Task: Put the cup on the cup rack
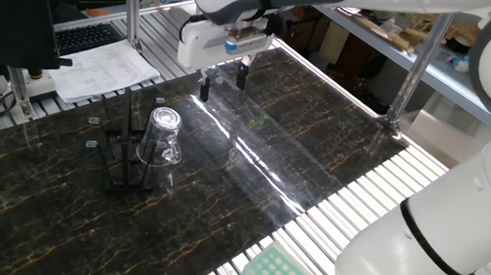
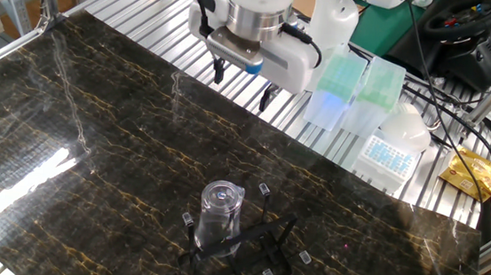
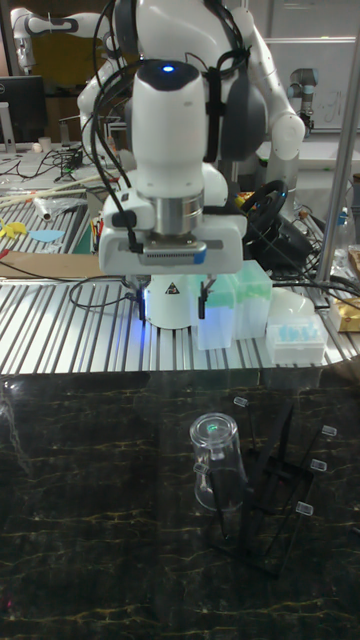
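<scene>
Cup (image 1: 162, 138): inverted on cup rack (image 1: 120, 155), left of centre, apparently seated (glass obscures the prong). Claw (image 1: 221, 77): open, empty, raised near top of frame. Task seemingly complete.

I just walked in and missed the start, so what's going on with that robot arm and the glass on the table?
The robot's gripper is open and empty, raised above the far edge of the dark table, well apart from everything. The glass already sits mouth-down, tilted, on the black wire rack. So the cup looks placed, and the arm is clear of it.
</scene>
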